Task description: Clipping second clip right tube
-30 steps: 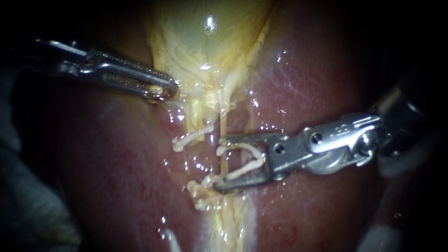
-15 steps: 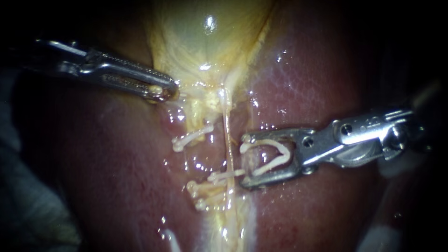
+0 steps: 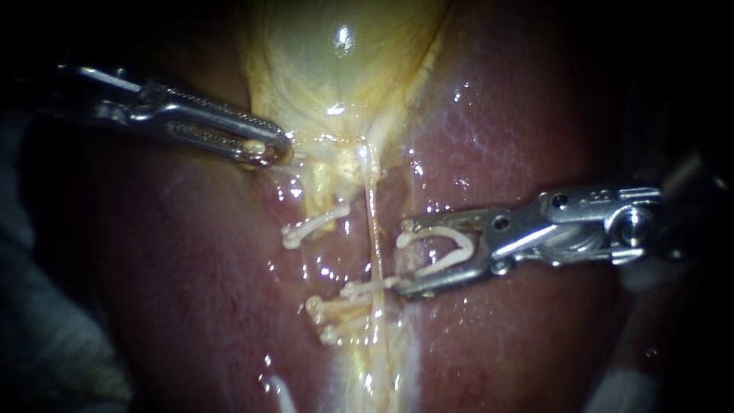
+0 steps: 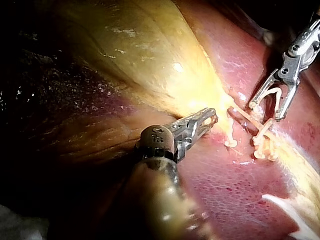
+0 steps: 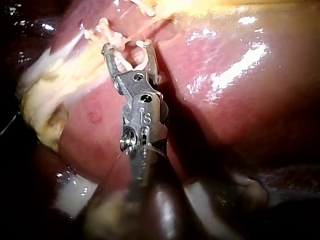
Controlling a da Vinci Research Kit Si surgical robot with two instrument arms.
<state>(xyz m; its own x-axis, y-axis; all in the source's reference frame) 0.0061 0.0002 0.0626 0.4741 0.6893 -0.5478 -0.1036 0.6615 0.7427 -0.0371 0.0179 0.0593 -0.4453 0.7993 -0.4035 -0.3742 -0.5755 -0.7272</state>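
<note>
The liver (image 3: 520, 130) fills most of the endoscope view. Its dark red surface lies bare to the right of the midline and again at the lower left, and it fades to black at both side edges. The pale yellow-green gallbladder (image 3: 344, 69) comes in from the top centre and narrows to a neck. My left instrument (image 3: 267, 149) enters from the upper left and ends at the left edge of that neck. Its hand is pressed together and seems to pinch a bit of the gallbladder's edge, though glare at the tip makes this hard to confirm. My right instrument (image 3: 403, 258) lies nearly level over the bare liver, coming in from the right. Its hand stands wide and holds an open clip (image 3: 440, 232), one white leg against each side. The right tube (image 3: 373, 229) is a thin pale strand running down from the neck. It lies just beyond the tips of that hand and outside the clip's mouth, with a narrow strip of wet liver between them. A shut clip (image 3: 363, 289) crosses the right tube lower down, its end right at the hand's lower tip. Further left, a left clip (image 3: 313, 224) sits across the left tube (image 3: 325, 191). Two lower clips (image 3: 330, 321) bunch together below, near the shut clip.
</note>
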